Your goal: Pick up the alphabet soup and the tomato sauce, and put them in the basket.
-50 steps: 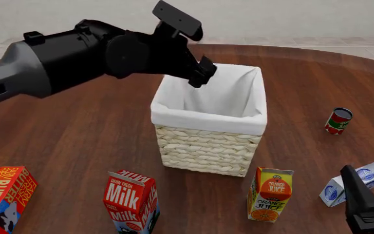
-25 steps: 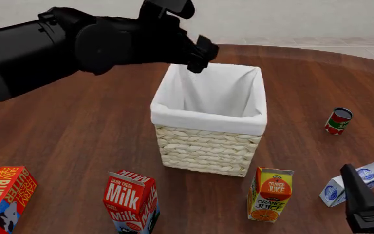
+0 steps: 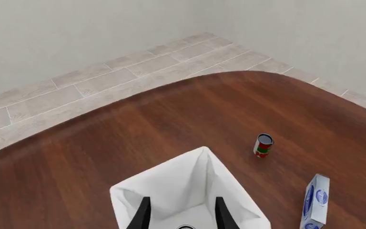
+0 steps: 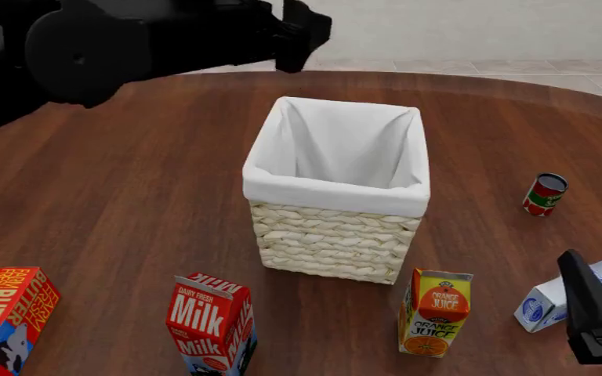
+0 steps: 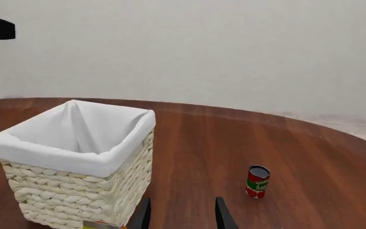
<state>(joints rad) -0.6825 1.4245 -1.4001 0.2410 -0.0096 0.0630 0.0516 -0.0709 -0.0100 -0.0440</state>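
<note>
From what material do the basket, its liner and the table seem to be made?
The basket looks like cream woven wicker: its walls show plaited strands, matte. Its liner looks like white cloth, since it folds softly over the rim. The table looks like dark polished wood, with grain lines and a slight sheen, though it may be only veneer.

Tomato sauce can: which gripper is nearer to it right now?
Right. The right gripper sits at the table's near right edge, well short of the tomato sauce. The left gripper is raised above the basket, far left of the can.
</note>
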